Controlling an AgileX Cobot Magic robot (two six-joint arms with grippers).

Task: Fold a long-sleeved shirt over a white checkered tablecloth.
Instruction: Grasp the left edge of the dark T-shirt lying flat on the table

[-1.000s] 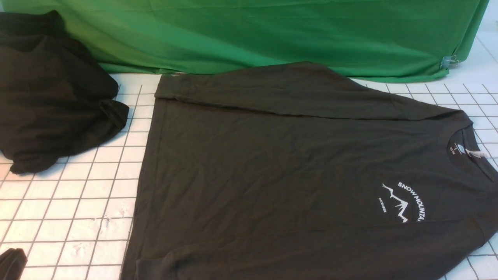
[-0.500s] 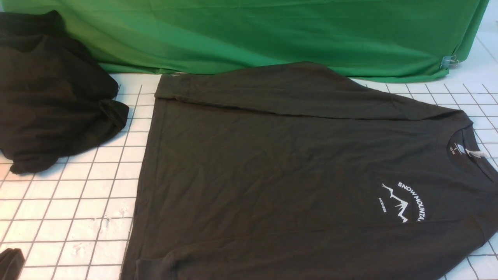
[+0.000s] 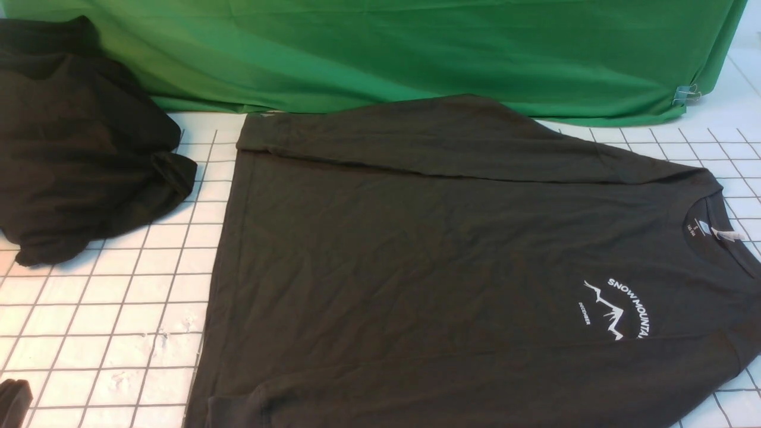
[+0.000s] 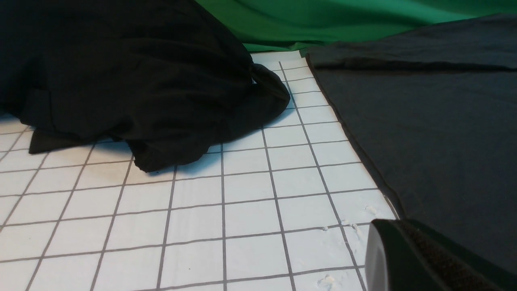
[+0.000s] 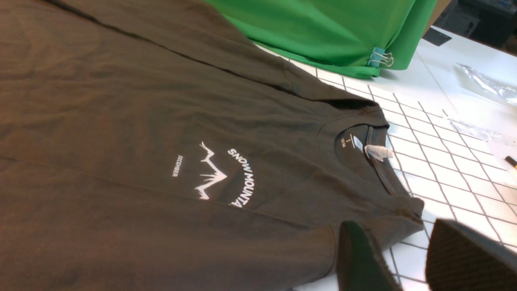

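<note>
The long-sleeved shirt (image 3: 446, 255) lies flat, print side up, on the white checkered tablecloth (image 3: 119, 309), collar toward the right. Its far sleeve is folded along the far edge. The white mountain print (image 3: 615, 309) and neck label (image 3: 728, 235) both show. My left gripper (image 4: 387, 228) is shut and empty, well above the tablecloth (image 4: 242, 210), left of the shirt's hem edge (image 4: 436, 121); only its dark tip (image 3: 15, 401) shows in the front view. My right gripper (image 5: 404, 248) is open, nothing between its fingers, hovering near the shirt's shoulder corner (image 5: 400, 218) beside the collar.
A heap of black cloth (image 3: 71, 148) sits at the far left, partly on the tablecloth. A green fabric sheet (image 3: 416, 53) hangs along the back, held by a binder clip (image 3: 686, 94). Clear plastic wrapping (image 5: 484, 85) lies on the white table beyond the right side.
In the front view the left gripper's tip has slid a little toward the lower left corner, so less of it shows. The shirt and other cloth have not moved.
</note>
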